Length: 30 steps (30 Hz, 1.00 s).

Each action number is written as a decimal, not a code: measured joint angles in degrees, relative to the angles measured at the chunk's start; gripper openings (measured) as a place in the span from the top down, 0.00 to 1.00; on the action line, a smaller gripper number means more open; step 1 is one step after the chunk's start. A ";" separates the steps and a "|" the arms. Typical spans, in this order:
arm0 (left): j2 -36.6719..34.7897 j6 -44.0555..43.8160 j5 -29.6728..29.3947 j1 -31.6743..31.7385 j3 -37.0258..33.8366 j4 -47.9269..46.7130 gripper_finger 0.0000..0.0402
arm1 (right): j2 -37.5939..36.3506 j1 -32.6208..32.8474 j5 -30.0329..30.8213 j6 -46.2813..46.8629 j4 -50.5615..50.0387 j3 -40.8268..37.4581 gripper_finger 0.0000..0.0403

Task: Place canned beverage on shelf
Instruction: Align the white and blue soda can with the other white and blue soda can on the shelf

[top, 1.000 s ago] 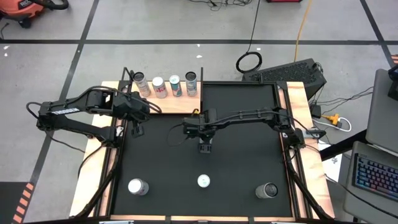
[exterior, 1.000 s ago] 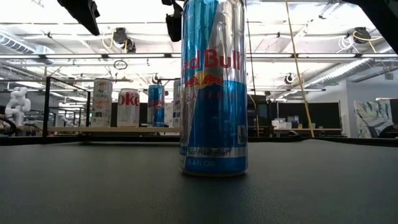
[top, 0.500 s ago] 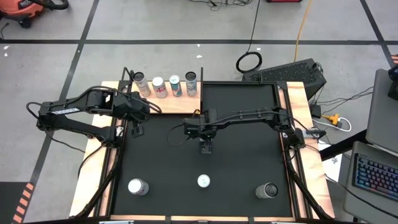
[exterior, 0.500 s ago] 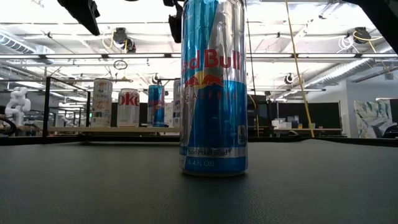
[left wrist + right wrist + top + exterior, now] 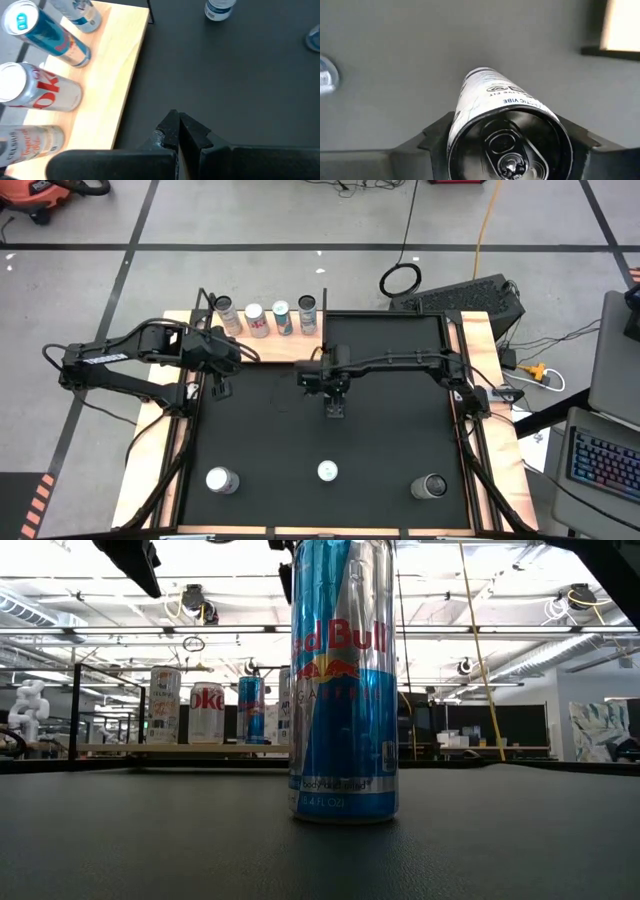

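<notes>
The shelf (image 5: 275, 345) is a light-wood board at the far left of the black mat. Several cans (image 5: 264, 317) stand on it in a row, and they also show in the left wrist view (image 5: 42, 92). My right gripper (image 5: 335, 400) is over the middle of the mat, shut on a white-and-black can (image 5: 507, 125). My left gripper (image 5: 177, 131) is shut and empty, beside the shelf's near edge (image 5: 235, 360). My right gripper pinches the can's upper part (image 5: 457, 122) just below the top rim, one finger (image 5: 435, 137) on each side of the round wall. The fingers come from above, pointing down. The can stands upright in the hold, pull-tab end up, its lower end (image 5: 480, 75) toward the mat.
Three more cans stand near the mat's near edge: one at left (image 5: 221, 480), a blue-and-silver one in the middle (image 5: 328, 471), which fills the low view (image 5: 343, 680), and one at right (image 5: 430, 485). Thin black uprights (image 5: 324, 300) stand at the shelf's corners.
My right gripper was open and has now shut on the can.
</notes>
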 joint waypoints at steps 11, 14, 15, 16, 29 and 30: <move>0.00 -0.17 -1.35 0.02 0.00 -0.73 0.98 | -0.18 -6.54 0.13 -2.59 0.09 13.05 0.43; 0.00 -0.17 -0.64 0.07 0.00 -1.30 0.98 | -1.18 -8.52 1.09 -4.97 2.44 12.85 0.43; 0.00 -0.17 -0.26 0.09 -0.02 -2.00 0.98 | -1.33 -9.04 1.89 -5.74 3.03 12.85 0.43; -0.02 -0.20 -0.25 0.09 0.00 -2.55 0.98 | -1.45 -9.60 2.91 -6.49 3.61 12.85 0.43; 0.00 -0.38 0.01 1.65 -0.02 -4.18 0.98 | -1.70 -13.86 3.23 -13.03 13.79 12.92 0.43; 0.00 -0.39 0.01 1.83 -0.02 -4.18 0.98 | -1.73 -14.03 3.27 -13.25 14.99 12.92 0.43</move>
